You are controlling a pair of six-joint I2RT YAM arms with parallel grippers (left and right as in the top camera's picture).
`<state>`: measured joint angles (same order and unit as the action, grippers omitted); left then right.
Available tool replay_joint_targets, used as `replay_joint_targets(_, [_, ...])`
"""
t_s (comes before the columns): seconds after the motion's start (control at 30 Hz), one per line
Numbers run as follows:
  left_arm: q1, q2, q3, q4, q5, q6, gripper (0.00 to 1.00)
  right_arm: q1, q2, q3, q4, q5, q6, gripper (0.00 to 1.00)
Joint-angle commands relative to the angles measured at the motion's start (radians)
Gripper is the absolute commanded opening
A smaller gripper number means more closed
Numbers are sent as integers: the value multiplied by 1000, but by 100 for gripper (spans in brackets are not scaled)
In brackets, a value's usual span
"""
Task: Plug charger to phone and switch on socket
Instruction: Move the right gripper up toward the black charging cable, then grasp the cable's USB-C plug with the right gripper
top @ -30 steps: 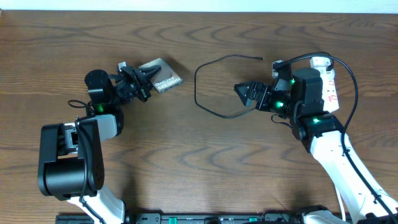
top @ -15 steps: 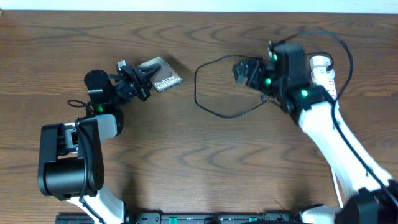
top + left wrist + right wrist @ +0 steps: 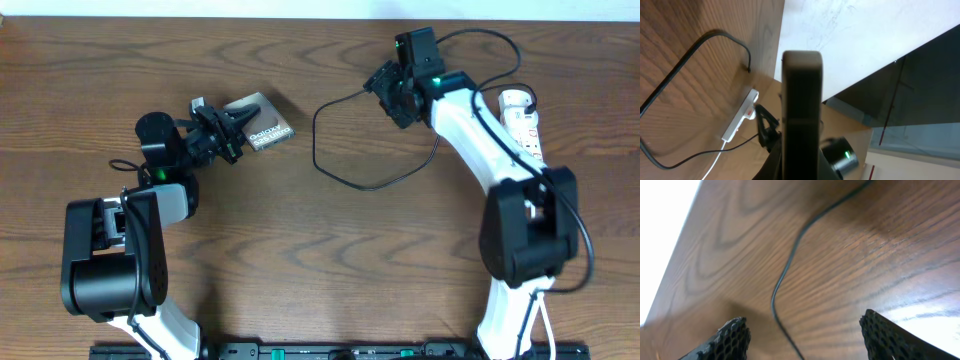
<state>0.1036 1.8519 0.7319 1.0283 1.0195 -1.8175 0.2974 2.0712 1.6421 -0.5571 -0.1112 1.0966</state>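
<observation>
phone (image 3: 262,126): left of centre, one end clamped in the left gripper (image 3: 222,132). charger (image 3: 340,181): black cable looped loose on the wooden table (image 3: 300,260). right gripper (image 3: 385,88): fingers apart, hovering above the cable's far run. socket (image 3: 524,118): far right, beside the right arm (image 3: 470,120), with the charger's black cable at its top end.

From my seat I see the dark wood-grain table (image 3: 300,260) — a pale wall (image 3: 250,8) along its far edge (a thin strip from overhead) and a black rail (image 3: 330,351) along the near edge.
</observation>
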Motion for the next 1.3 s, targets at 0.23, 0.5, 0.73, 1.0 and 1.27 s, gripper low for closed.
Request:
replay_joint_targets(0.23, [2, -10, 32, 13, 63, 10, 7, -39, 219, 207, -53, 3, 209, 68])
replay_joint_targets(0.5, [2, -10, 32, 13, 80, 10, 7, -96, 316, 328, -60, -8, 296, 64])
replay_joint_targets(0.73, [2, -10, 32, 13, 80, 10, 7, -125, 424, 484, -177, -49, 298, 66])
replay_joint_targets(1.0, [3, -10, 32, 13, 80, 10, 8, -129, 484, 519, -200, -84, 298, 41])
replay_joint_targets(1.27, [3, -10, 32, 13, 80, 10, 7, -135, 525, 519, -236, -129, 290, 1])
